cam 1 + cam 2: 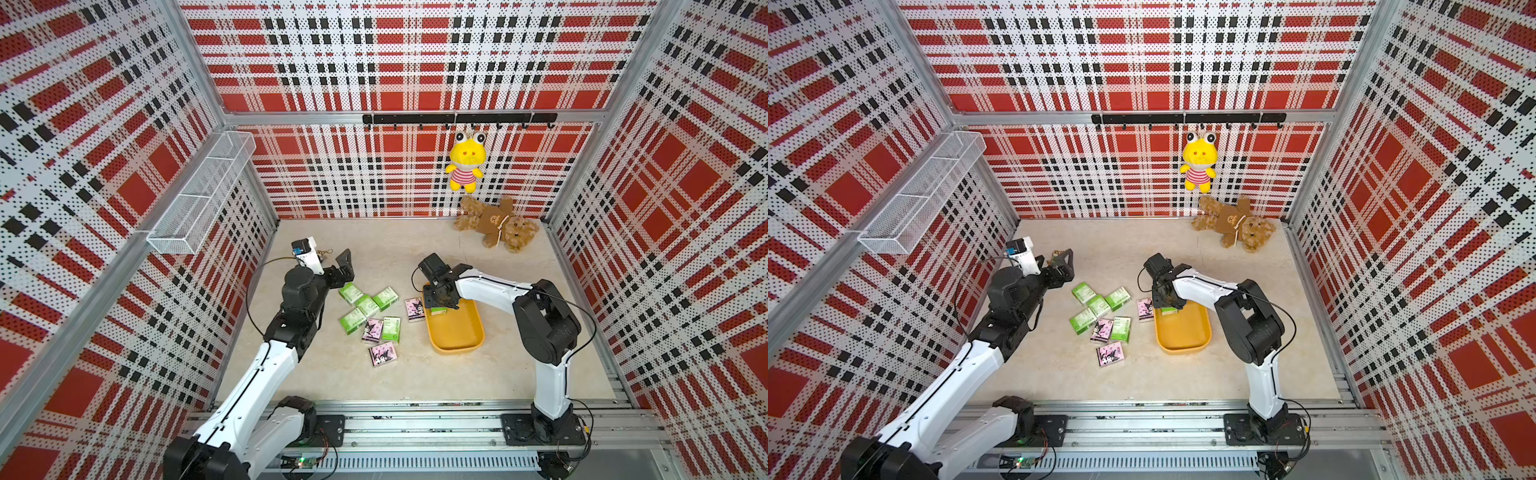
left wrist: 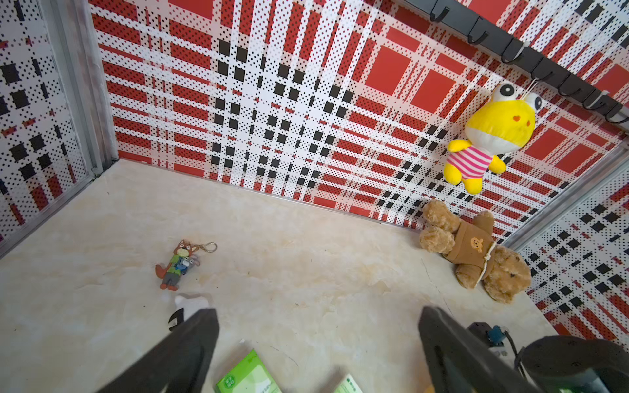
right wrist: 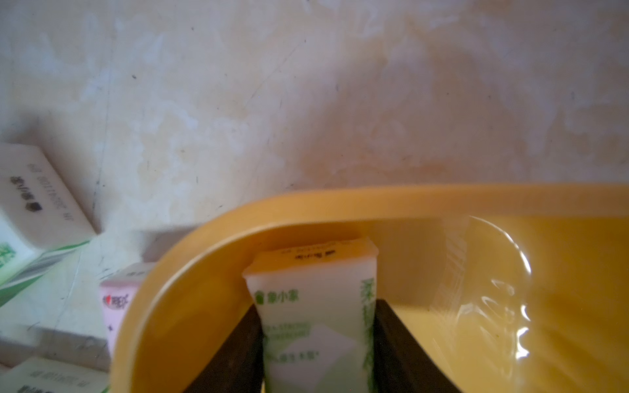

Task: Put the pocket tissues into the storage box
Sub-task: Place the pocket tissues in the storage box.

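Eight pocket tissues (image 1: 368, 305) lie loose on the worktop (image 1: 374, 249), several touching one another, just beside the storage box (image 1: 457, 351). A ninth, the green packet (image 3: 308, 272), is inside the box, its far end close to the end wall. Whether it rests on the box floor cannot be told.

1. State: the right pincer (image 3: 318, 308) is pinching the green packet across its narrow sides. The left pincer (image 2: 317, 311) is spread and empty, above the worktop near the cluster.
2. Handling, as judged: packets are light, soft and film-wrapped, so probably compressible and slippery. Grip across the long edges at mid-length, with moderate force.
3. Surface: pale, smooth, marble-patterned, flat.
4. Room: plaid perforated panels (image 1: 415, 62) on three sides, with a wire basket (image 1: 199, 195), frog plush (image 1: 465, 164), teddy bear (image 1: 496, 226) and keychain figure (image 2: 178, 263).
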Tool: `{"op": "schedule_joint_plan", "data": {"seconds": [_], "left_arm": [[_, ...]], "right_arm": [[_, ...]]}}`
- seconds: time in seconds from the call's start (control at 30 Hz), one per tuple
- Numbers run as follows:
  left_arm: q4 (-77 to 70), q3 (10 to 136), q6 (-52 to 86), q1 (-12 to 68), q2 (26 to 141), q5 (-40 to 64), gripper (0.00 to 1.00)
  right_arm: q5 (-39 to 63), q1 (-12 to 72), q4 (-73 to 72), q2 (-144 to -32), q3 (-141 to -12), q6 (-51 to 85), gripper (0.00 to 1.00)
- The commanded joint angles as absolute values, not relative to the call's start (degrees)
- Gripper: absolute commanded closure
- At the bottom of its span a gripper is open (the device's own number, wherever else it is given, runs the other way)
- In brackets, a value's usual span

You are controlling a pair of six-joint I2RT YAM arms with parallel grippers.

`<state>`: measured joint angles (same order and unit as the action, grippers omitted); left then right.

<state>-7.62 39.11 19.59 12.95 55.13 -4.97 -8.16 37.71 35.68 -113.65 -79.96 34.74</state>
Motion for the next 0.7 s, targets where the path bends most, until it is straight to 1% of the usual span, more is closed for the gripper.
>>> {"op": "schedule_joint_plan", "data": {"seconds": [0.0, 0.1, 0.17, 0.23, 0.67], "left_arm": [[-7.6, 38.7, 18.7, 13.3, 54.4, -5.5, 0.01], [-7.6, 38.8, 18.5, 13.2, 54.6, -5.5, 0.01], [-7.6, 38.9, 18.5, 13.2, 54.5, -5.5, 0.01], [-7.6, 39.0, 18.5, 13.2, 54.6, -5.5, 0.01], [-7.6, 39.7, 18.7, 13.2, 54.9, -5.0, 0.01]], "right_arm": [[-8.0, 38.1, 34.7, -114.4, -81.3, 34.7, 0.46], [-7.9, 38.1, 34.5, -114.4, -81.3, 34.8, 0.43], [-7.9, 38.1, 34.5, -114.4, -81.3, 34.9, 0.34], [-8.1, 38.1, 34.6, -114.3, -81.4, 34.9, 0.3], [-7.7, 37.7, 36.6, -109.1, -82.1, 33.1, 0.22]]}}
